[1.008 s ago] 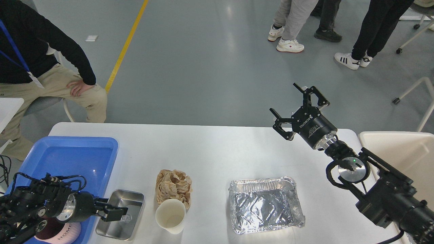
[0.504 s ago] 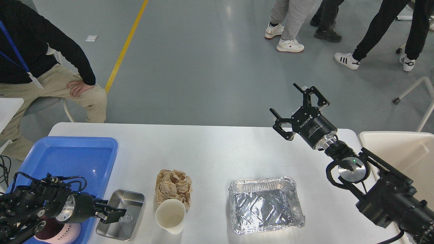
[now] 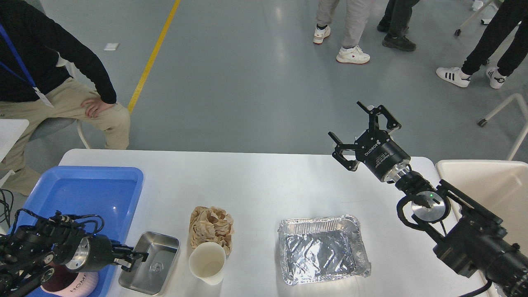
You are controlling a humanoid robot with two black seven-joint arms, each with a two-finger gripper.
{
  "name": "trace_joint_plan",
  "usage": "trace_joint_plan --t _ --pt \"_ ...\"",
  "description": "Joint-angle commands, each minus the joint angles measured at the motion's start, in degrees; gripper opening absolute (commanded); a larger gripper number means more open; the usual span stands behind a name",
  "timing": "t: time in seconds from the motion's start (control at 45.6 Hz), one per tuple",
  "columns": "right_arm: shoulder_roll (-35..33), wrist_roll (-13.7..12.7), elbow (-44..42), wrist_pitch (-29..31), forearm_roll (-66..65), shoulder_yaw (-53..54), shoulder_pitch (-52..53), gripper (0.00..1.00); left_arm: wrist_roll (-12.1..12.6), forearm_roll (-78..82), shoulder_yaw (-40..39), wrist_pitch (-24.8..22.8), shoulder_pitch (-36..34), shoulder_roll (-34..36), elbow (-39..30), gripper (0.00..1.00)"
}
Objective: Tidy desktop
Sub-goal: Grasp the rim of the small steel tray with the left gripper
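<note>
Desktop: the large white rectangular desktop (image 3: 255,181) with rounded corners is seen filling the near half of the view, from the blue tray at the left to the cream bin at the right.
Left gripper: the left gripper (image 3: 131,258) is seen low at the near left, at the left rim of the small rectangular stainless-steel dish (image 3: 152,266); whether its fingers are pinching that rim cannot be told, as they are seen small and dark.
Steel dish: it is tilted a little out of line with the table edge, its left side just beside the blue plastic tray (image 3: 88,189).
Right gripper: the right gripper (image 3: 363,128) is held raised over the far right edge of the desktop, its two black fingers spread wide, with nothing between them.
Crumpled paper: a wad of crumpled brown paper (image 3: 211,226) is seen near the middle, touching the far side of a cream paper cup (image 3: 207,263).
Foil tray: a rectangular aluminium foil tray (image 3: 322,249) is placed right of the cup, well apart from it.
Pink cup: a pink cup (image 3: 78,284) marked HOME is partly hidden under the left arm, in the near corner of the blue tray.
Cream bin: a cream-coloured bin (image 3: 482,181) is seen beyond the right edge of the desktop.
</note>
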Motion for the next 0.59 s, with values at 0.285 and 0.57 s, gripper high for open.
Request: trace_joint_plan --t 0.285,0.57 --pt "-0.4 0.0 -0.1 0.0 0.0 0.1 -0.1 1.0 -2.0 0.5 0.0 0.0 -0.4 -0.1 1.0 0.08" --pt "-0.4 0.0 -0.3 -0.1 0.0 0.1 -0.1 1.0 -3.5 1.4 0.0 0.0 -0.4 -0.1 1.3 0.01"
